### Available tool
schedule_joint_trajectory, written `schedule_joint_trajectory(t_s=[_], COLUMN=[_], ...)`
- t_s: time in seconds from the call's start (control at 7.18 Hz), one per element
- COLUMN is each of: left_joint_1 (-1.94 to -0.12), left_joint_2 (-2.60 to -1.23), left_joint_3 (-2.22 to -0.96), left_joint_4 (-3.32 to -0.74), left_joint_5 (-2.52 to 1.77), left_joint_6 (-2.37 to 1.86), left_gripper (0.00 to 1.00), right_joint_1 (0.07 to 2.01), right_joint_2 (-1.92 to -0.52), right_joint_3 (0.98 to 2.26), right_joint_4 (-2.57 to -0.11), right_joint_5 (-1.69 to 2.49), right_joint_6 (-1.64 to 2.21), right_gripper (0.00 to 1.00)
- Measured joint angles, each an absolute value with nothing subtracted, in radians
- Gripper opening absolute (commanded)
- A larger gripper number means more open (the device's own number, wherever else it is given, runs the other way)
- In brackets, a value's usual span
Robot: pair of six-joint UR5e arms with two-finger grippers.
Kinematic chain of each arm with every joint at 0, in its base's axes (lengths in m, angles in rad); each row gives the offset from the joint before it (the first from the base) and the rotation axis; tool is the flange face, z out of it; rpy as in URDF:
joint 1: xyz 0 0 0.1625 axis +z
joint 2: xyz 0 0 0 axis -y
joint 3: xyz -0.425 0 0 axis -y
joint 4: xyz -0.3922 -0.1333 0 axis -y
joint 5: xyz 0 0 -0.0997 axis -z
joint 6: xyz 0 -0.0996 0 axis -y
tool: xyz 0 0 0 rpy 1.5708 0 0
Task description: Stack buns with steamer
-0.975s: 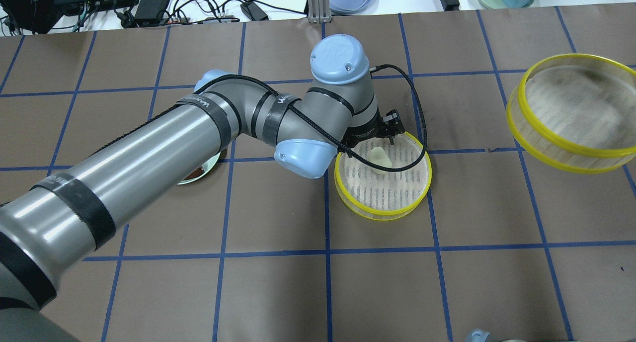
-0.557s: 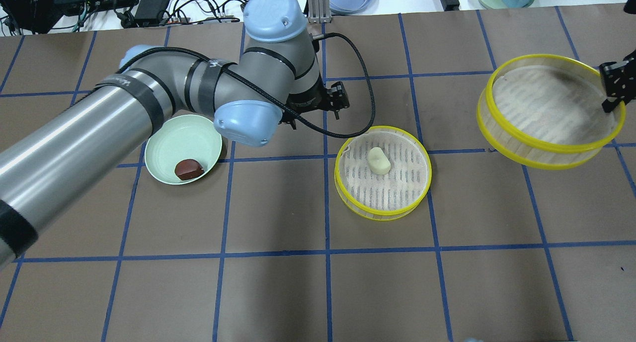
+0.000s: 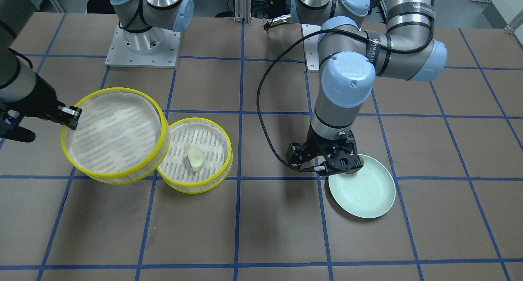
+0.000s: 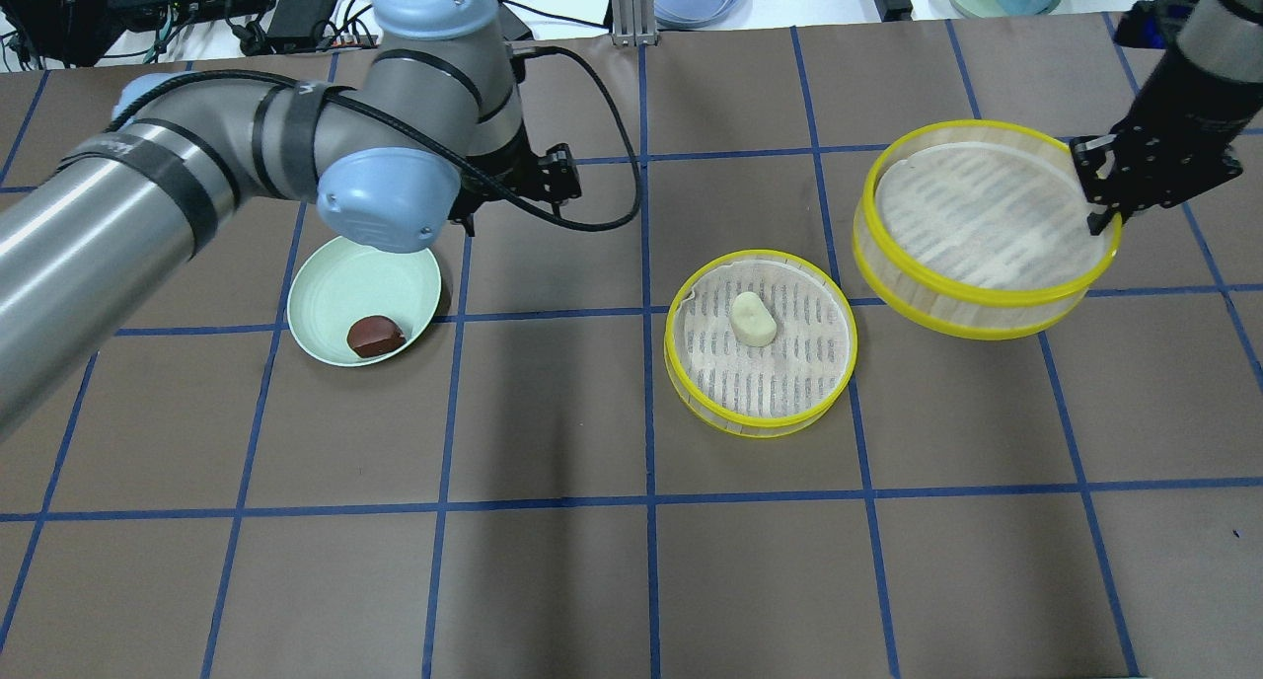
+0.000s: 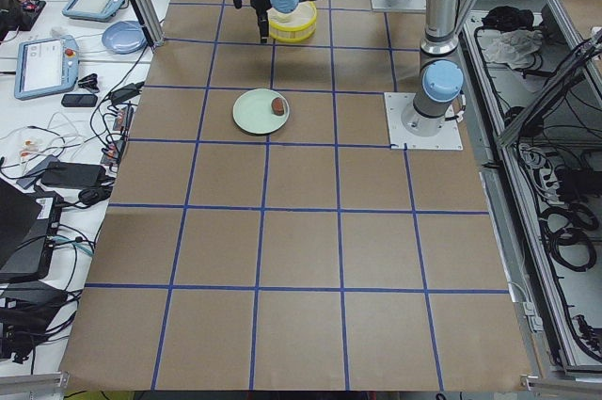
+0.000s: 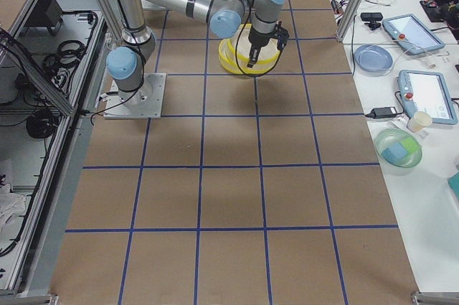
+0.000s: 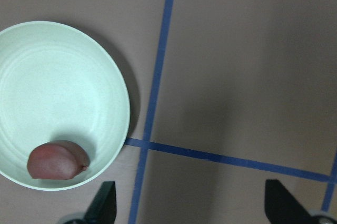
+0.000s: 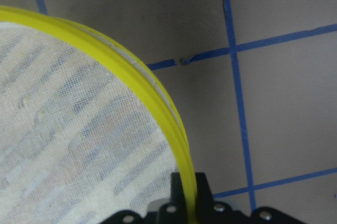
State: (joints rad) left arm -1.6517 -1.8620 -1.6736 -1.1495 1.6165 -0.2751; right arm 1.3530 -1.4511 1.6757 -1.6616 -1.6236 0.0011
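Resting tray [image 4: 789, 368]: holds white bun [image 4: 753, 319].
Lifted tray [image 4: 972, 309]: tilted, toward robot's right of resting tray; right gripper [image 8: 189, 195] clamps its rim.
Brown bun [image 4: 375, 336]: on plate [image 4: 331, 269], toward robot's left; hidden in front view.
Left gripper [image 7: 192, 208]: fingers spread wide, empty.

Seen from behind the robot, the plate [image 4: 335, 274] sits on the left half of the table [image 4: 631, 580] with one bun [image 4: 374, 336] in its near part. The seated tray [image 4: 760, 428] stands at mid-table, well right of the plate, with the other bun [image 4: 753, 319] on its floor. The raised tray [image 4: 972, 314] hangs off the table, right of and beyond the seated tray, its far-right rim pinched in the right gripper [image 4: 1098, 220].
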Motion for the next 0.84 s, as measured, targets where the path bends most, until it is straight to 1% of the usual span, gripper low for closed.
schedule_joint_trajectory(t_s=[0.28, 0.42, 0.56, 0.84], left_joint_1=[-1.537, -1.487, -1.457, -1.427], left_joint_2=[-1.864, -1.866, -1.873, -1.890], left_joint_3=[-1.727, -1.753, -1.773, -1.822], left_joint_4=[-1.147, -1.144, -1.140, -1.120], left_joint_5=[1.617, 1.610, 1.602, 1.597], left_joint_6=[-0.140, -0.093, -0.072, -0.054], left_gripper=[0.99, 0.98, 0.92, 0.90], right_joint_1=[1.473, 1.502, 1.513, 1.534], right_joint_2=[-1.442, -1.443, -1.454, -1.475], right_joint_3=[1.739, 1.794, 1.845, 1.894], right_joint_4=[-1.752, -1.820, -1.873, -1.915], right_joint_5=[-1.619, -1.616, -1.605, -1.574], right_joint_6=[0.148, 0.178, 0.184, 0.177], right_gripper=[0.00, 0.00, 0.00, 0.00])
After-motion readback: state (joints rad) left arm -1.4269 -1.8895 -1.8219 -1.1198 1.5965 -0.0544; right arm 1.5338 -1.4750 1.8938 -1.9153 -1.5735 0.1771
